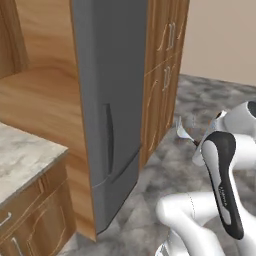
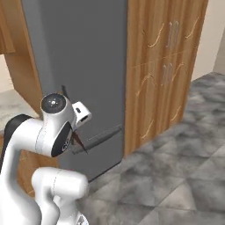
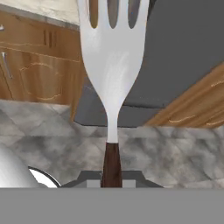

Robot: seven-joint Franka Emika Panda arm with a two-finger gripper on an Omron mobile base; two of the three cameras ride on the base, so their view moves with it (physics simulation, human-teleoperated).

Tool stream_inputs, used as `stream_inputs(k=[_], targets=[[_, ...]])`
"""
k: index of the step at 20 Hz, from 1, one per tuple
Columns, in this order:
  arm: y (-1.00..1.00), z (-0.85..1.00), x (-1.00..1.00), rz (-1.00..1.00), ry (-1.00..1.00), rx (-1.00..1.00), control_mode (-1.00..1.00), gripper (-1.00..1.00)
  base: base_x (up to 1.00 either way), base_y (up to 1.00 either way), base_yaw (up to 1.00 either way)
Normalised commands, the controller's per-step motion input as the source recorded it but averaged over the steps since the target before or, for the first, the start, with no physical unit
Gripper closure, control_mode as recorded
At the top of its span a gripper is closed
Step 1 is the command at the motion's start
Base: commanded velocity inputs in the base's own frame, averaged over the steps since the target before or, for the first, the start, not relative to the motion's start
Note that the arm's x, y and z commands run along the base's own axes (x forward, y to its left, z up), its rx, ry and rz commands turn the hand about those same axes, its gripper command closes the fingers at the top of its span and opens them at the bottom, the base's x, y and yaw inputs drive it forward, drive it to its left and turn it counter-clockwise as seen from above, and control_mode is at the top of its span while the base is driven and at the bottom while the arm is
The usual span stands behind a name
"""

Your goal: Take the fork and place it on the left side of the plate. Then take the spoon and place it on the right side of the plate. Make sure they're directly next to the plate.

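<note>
My gripper (image 3: 111, 178) is shut on the dark brown handle of the fork (image 3: 113, 65). Its silver head with long tines points away from the hand, upward. In the left base view the fork (image 1: 182, 131) sticks out to the left of the gripper (image 1: 199, 145), held in the air above the floor. In the right base view the brown handle (image 2: 80, 141) hangs below the hand in front of the fridge. The yellow plate is out of view.
A tall grey fridge (image 1: 110, 100) stands straight ahead, with wooden cabinets (image 1: 165, 75) to its right. A stone-topped counter (image 1: 20, 155) with wooden drawers lies at the left. Grey stone floor (image 2: 176, 176) spreads to the right.
</note>
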Motion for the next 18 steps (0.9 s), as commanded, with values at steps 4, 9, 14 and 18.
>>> stream_inputs(k=[4,9,14,18], targets=[[0.0,0.0,0.0,0.0,0.0,0.0,1.0,1.0,0.33,-0.33,-0.63],[0.0,0.0,0.0,0.0,0.0,0.0,1.0,1.0,0.57,-0.35,-0.54],[0.0,0.0,0.0,0.0,0.0,0.0,1.0,1.0,0.66,-0.31,-0.5],[0.0,0.0,0.0,0.0,0.0,0.0,1.0,1.0,0.76,-0.23,-0.47]])
